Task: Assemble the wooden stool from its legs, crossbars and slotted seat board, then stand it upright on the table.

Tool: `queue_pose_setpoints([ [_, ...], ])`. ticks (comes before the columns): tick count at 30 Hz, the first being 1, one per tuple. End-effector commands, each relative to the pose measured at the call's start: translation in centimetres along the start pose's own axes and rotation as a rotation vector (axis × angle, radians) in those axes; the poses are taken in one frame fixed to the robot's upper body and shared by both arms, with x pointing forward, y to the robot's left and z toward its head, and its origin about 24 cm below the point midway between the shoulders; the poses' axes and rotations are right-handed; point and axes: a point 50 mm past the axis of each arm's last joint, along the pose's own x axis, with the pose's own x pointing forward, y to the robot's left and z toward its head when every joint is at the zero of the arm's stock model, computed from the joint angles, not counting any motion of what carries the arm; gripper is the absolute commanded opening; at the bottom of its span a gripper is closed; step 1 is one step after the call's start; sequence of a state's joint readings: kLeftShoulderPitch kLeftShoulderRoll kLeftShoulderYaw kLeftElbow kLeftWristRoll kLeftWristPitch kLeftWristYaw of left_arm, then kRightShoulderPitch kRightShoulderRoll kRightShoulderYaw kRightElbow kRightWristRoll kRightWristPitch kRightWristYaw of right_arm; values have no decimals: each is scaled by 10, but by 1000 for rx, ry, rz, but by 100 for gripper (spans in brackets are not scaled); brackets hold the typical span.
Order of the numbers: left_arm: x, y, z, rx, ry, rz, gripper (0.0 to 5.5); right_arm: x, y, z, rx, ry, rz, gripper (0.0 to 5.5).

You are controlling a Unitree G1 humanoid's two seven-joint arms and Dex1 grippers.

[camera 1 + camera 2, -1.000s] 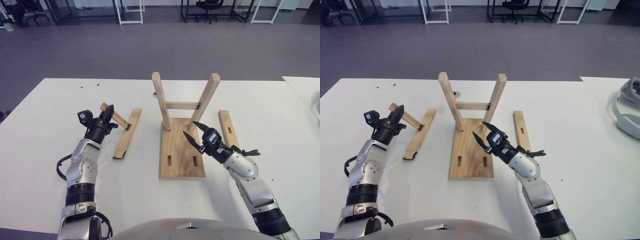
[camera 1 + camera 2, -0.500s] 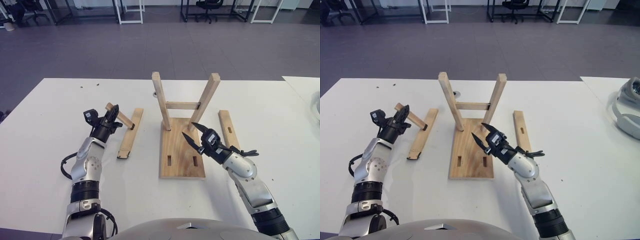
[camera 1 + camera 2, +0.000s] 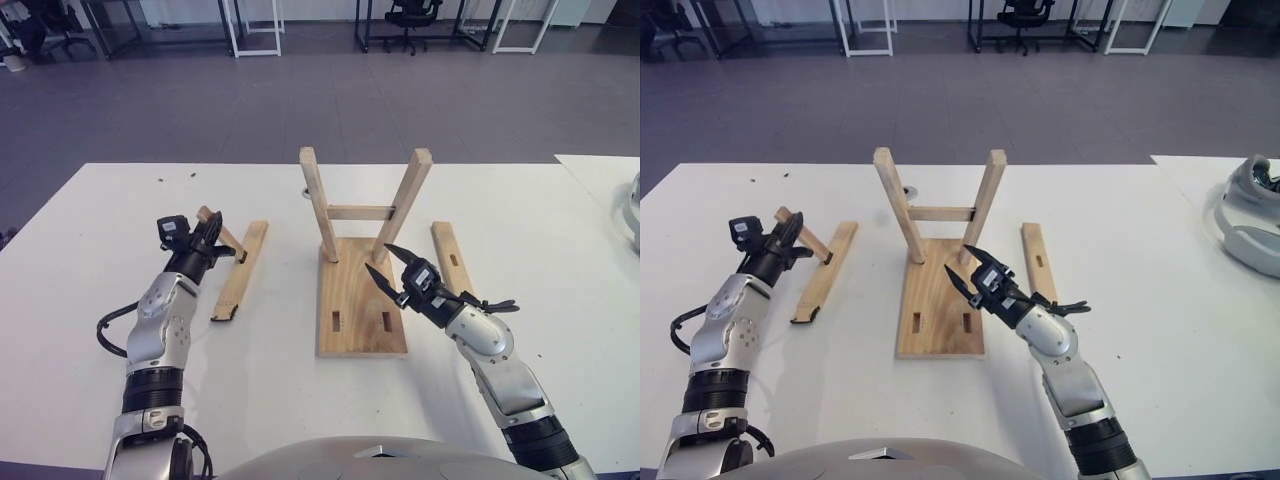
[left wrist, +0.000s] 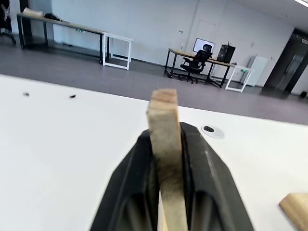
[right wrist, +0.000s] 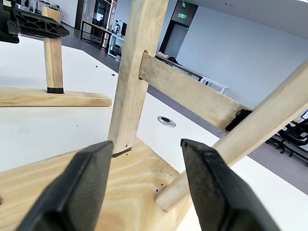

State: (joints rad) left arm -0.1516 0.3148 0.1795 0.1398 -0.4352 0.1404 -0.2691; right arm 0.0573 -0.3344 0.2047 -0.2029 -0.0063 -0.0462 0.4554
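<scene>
No writing can be read anywhere. A small white label sits on the left arm beside its wrist, too tiny to make out. A green lit sign, high in the room behind, is equally illegible.

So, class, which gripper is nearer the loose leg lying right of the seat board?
Right. The right gripper hovers open over the seat board, just beside that loose leg; the left gripper is far off on the board's other side, shut on a crossbar.

crossbar partly hidden by left tool, headset cropped
</scene>
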Motion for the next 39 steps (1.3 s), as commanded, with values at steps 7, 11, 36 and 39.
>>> queue_pose_setpoints([
  [7, -71, 0, -121, 129, 549, 12, 41, 3, 0, -3, -71, 14, 31, 261],
  [11, -31, -3, -59, 73, 234, -36, 41, 7, -5, 1, -20, -13, -11, 261],
  [36, -51, -3, -20, 202, 504, -224, 415, 9, 1, -6, 18, 13, -46, 261],
  [39, -52, -4, -20, 237, 518, -234, 477, 10, 4, -8, 8, 18, -37, 261],
])
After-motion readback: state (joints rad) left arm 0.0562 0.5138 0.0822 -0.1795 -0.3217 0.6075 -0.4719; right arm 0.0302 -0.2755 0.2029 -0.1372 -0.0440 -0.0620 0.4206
